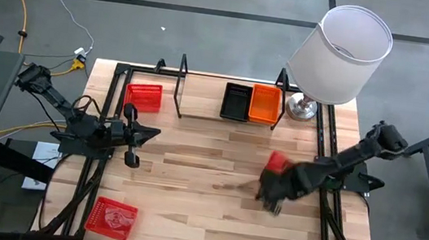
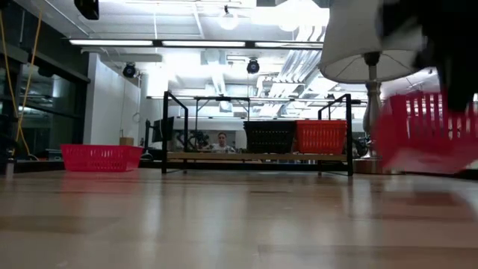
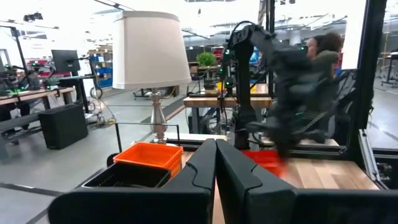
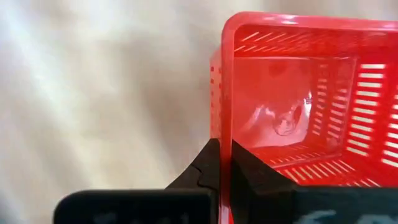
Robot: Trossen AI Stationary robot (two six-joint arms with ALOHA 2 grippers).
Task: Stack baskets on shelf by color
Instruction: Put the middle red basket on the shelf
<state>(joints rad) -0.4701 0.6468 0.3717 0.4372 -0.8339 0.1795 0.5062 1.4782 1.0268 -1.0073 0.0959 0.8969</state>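
Note:
My right gripper (image 1: 272,194) is shut on a red basket (image 1: 278,162) above the table's right middle. The basket shows blurred in the low view (image 2: 422,134). The shelf (image 1: 227,120) stands at the far middle and holds a black basket (image 1: 236,101) and an orange basket (image 1: 265,103) side by side. A second red basket (image 1: 143,96) rests on the table left of the shelf. A third (image 1: 111,217) lies near the front left corner. My left gripper (image 1: 151,134) is shut and empty at the left. My right gripper pinches one wall of the red basket at its rim (image 4: 225,118), one finger inside the basket and one outside. The fingers come from above, slanting down. The basket is lifted clear of the table, its open side up.
A lamp with a white shade (image 1: 341,54) stands at the far right corner beside the shelf. Bare wood lies in the table's middle and front (image 1: 203,209). A person shows beyond the table in the left wrist view (image 3: 323,50).

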